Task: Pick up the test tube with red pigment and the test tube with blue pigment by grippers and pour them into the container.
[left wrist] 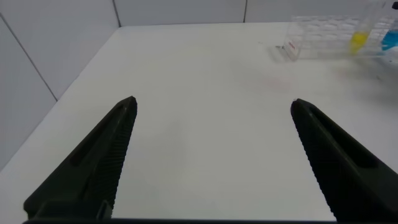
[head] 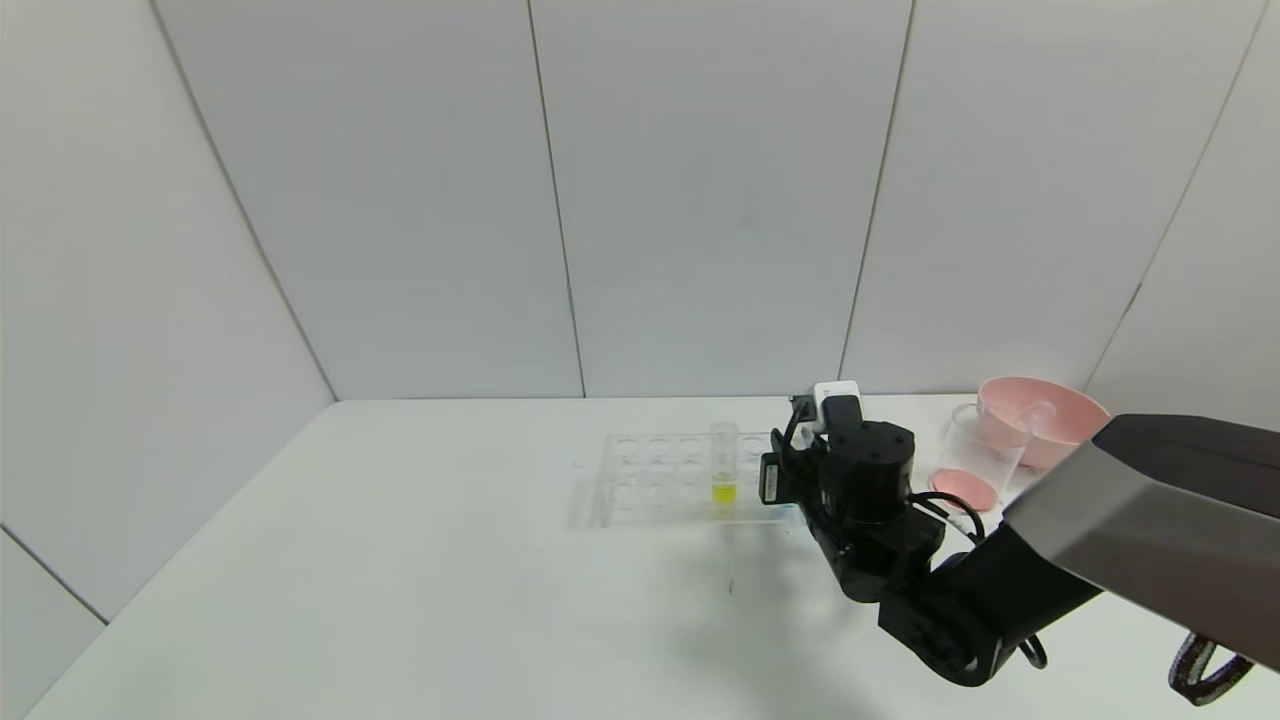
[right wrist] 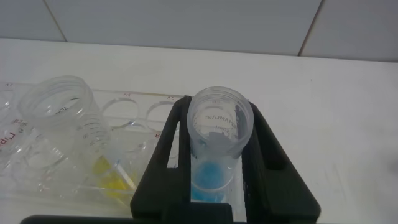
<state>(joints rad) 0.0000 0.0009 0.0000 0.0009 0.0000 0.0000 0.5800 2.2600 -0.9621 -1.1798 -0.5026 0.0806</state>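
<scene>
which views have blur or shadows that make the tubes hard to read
Left wrist view: the rack and the yellow tube sit far off and soft. Right wrist view: the blue pigment tube between the right gripper fingers reads clearly. Head view: the right arm hides that tube and shadows the table.

The right arm [head: 1000, 590] is mostly glossy black, built of rounded, blocky joint housings stacked one after another, with a broad forearm cover that shades from black on top to a grey, faceted panel on its side. A thin black cable loops out beside the wrist joints, and a dark woven strap hangs under the forearm near the right edge. A cylindrical black housing with small screws on its top face sits at the wrist, and a small white block [head: 836, 394] rides on its far side. The right gripper [right wrist: 219, 168] has matte black, angular fingers. The left gripper [left wrist: 211, 162] has two long, black, tapering fingers with finely ridged inner faces.
</scene>
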